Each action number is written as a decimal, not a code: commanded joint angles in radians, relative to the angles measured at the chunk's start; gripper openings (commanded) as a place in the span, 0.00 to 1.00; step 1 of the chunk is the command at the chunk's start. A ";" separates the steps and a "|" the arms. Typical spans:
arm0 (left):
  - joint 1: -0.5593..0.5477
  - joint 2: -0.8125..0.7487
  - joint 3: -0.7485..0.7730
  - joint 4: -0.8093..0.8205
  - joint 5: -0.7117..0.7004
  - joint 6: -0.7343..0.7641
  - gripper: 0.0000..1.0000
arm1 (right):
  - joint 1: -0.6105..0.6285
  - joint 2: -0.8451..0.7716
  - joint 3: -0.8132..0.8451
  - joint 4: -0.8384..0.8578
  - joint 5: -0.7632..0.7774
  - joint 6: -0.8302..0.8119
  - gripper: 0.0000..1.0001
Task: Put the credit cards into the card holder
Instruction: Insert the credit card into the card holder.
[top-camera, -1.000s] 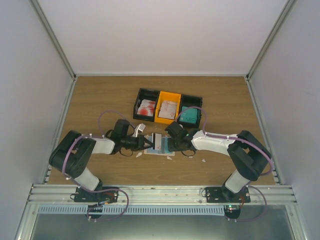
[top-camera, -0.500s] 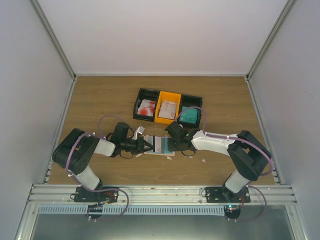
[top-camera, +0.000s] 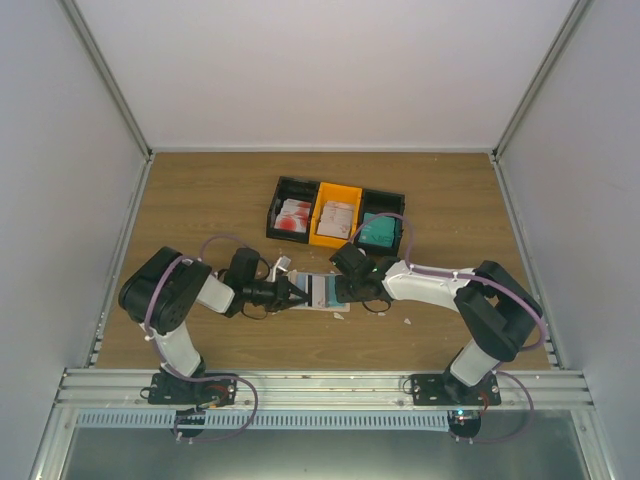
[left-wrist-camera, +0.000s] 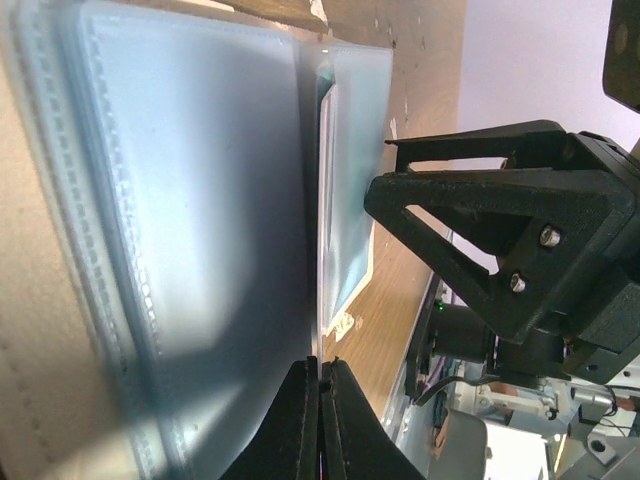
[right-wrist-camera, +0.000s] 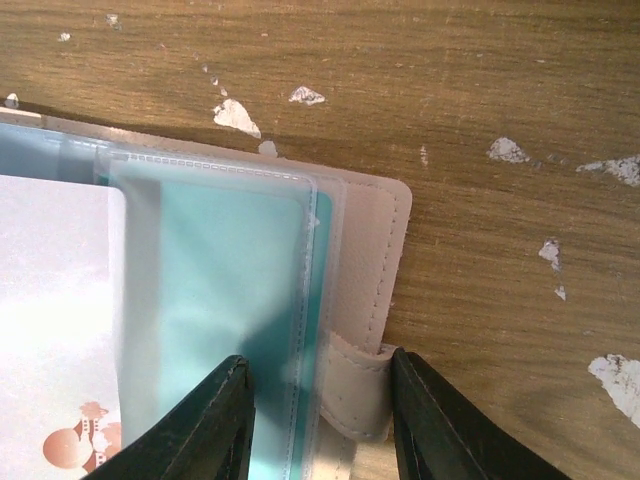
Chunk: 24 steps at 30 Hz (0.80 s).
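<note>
**Overhead and wrist views, read from the near edge outward.** Both arms extend inward from their bases at the near edge of the wooden table (top-camera: 200, 200). They meet over the card holder (top-camera: 320, 291), which lies open and flat on the wood, just in front of the middle of a row of bins.

The left gripper (left-wrist-camera: 319, 366) lies low on the holder's left side. Its jaws stand all but closed, and a thin pale edge runs straight in between them. This is apparently the edge of a white card with red print, though the close view does not settle whether it is a leaf or a card.

The right gripper (right-wrist-camera: 318, 358) faces the left one from the right, and the tips of the two are near each other above the holder. Its jaws stand apart and apparently grip the holder's edge. One finger stands over a clear pocket, and the other is on the far side of the snap tab (right-wrist-camera: 355, 385). The tab lies between the fingers at the beige stitched border.

Under that clear pocket sits a teal card (right-wrist-camera: 230, 290), and beside it shows a white card with red print (right-wrist-camera: 50, 330). Small white scraps (right-wrist-camera: 237, 116) dot the wood around the holder.

Farther back, three joined bins hold more credit cards (top-camera: 293, 217):
- the left black bin (top-camera: 296, 185) holds red-and-white ones;
- the orange bin (top-camera: 340, 190) holds pale ones;
- the right black bin (top-camera: 385, 197) holds teal ones.
</note>
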 joint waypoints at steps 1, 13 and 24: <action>-0.014 0.033 0.001 0.077 0.023 -0.008 0.00 | -0.006 0.045 -0.030 -0.017 0.007 0.000 0.39; -0.024 0.063 0.020 0.080 -0.039 -0.006 0.00 | -0.005 0.040 -0.039 -0.009 0.000 0.002 0.38; -0.014 0.060 0.033 0.027 -0.074 0.039 0.00 | -0.006 0.028 -0.053 0.003 -0.002 0.006 0.38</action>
